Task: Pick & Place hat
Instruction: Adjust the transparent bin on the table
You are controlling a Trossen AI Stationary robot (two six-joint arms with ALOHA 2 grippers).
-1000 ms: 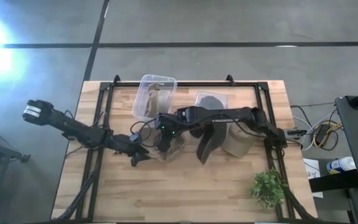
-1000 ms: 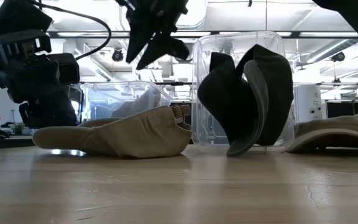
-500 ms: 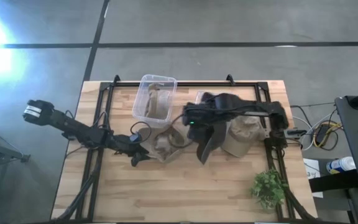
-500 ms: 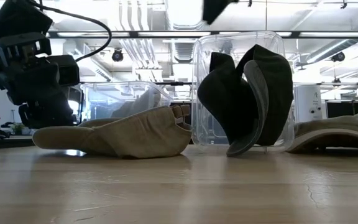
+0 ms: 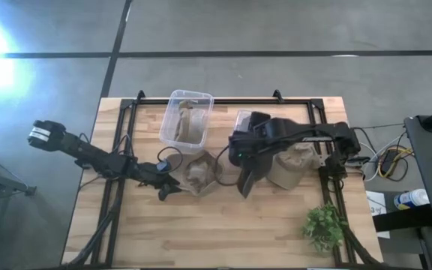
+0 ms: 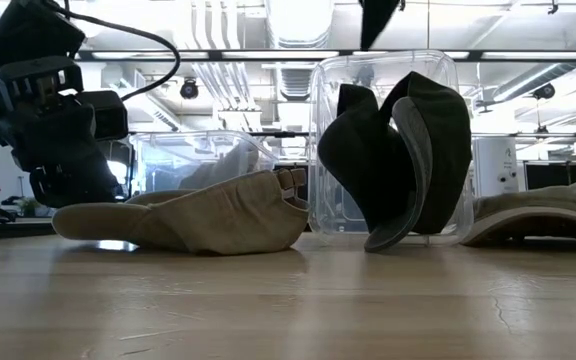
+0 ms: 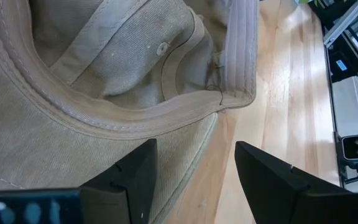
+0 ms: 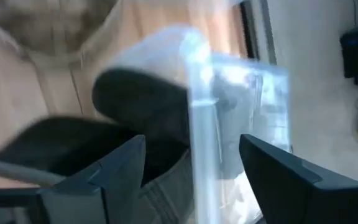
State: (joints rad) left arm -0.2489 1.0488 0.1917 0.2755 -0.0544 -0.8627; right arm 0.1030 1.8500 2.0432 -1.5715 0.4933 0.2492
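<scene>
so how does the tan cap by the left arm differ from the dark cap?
The tan cap lies flat on the table; the dark cap stands on edge, leaning against a clear bin. The tan cap sits beside the left pincer; the dark cap is under the right arm. Neither is gripped.

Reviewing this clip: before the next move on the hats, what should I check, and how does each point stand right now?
1. Left gripper open: ok, its fingers stand apart at the tan cap.
2. Left gripper holding anything: not ok, it holds nothing; the cap lies on the table.
3. Right gripper open and empty: ok, it is above the black cap.
4. Black cap placed: not ok, in the low view it leans upright against a clear bin, outside it.
5. Left clear bin free: not ok, tan fabric already lies inside.
6. Second tan cap untouched: ok, on the table by the right arm.
</scene>
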